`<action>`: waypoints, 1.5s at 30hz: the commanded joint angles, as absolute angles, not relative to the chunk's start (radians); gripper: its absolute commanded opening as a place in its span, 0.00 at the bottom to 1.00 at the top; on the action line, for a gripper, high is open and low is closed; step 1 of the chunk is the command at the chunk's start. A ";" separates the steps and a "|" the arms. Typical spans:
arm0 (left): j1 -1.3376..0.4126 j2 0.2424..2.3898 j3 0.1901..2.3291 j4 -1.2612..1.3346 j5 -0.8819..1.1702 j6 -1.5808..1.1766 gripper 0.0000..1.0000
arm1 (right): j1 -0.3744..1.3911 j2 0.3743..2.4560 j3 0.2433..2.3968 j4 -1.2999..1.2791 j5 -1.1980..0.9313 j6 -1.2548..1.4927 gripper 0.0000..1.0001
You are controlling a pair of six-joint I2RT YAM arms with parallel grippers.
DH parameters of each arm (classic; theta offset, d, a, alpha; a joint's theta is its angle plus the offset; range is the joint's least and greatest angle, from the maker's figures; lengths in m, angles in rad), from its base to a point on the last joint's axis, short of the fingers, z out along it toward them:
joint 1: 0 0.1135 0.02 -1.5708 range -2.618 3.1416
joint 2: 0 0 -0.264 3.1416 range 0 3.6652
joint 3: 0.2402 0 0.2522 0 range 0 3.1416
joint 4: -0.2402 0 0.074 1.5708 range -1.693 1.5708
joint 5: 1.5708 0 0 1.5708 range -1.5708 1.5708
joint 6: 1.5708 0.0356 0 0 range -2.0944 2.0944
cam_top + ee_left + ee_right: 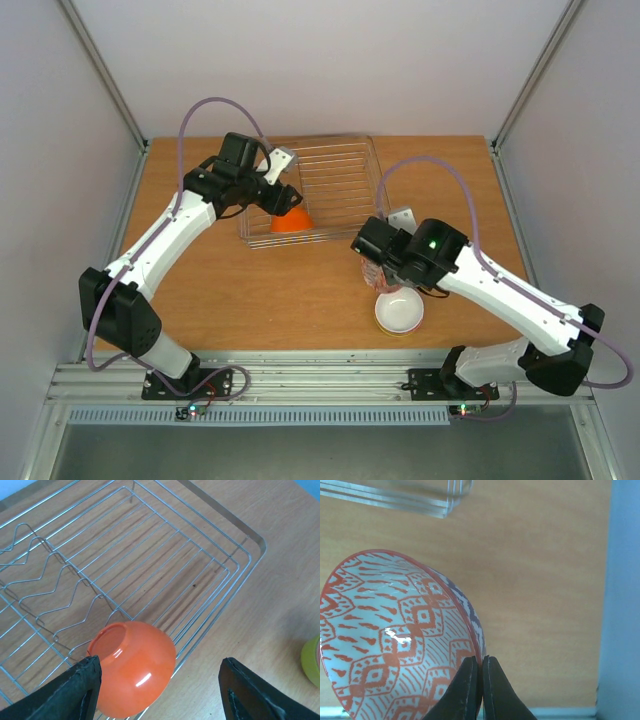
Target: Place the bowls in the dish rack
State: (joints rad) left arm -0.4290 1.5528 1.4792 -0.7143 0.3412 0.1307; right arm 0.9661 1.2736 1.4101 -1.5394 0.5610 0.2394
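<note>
The counter (pixel 300 290) carries the dish rack (pixel 335 185) ahead of both arms. The rack's wire ribs and rounded corner (pixel 150 555) fill the left wrist view beyond the fingers.

The left hand (pixel 160 695) is spread wide over the rack's near corner. The orange bowl (pixel 132 667) lies well below the open fingers, toward the one (pixel 82 690) on the view's left. The bowl rests on the ribs tipped over, its small foot ring turned up and away from the fingers and its axis slanted, not upright. From above it sits just past the fingertips (pixel 291 220).

The right hand (pixel 482 680) is pressed together on the rim of the red-patterned bowl (pixel 385 640), pinching the thin wall between both fingers. That bowl stands on edge with its decorated inside facing the wrist camera. The white bowl (pixel 399 310) sits mouth-up on the counter just beside this hand, on its near side.
</note>
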 commanded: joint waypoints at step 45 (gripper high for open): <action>-0.146 1.364 1.401 -0.597 0.208 0.167 0.69 | 0.689 2.007 1.411 0.610 0.339 -1.592 0.01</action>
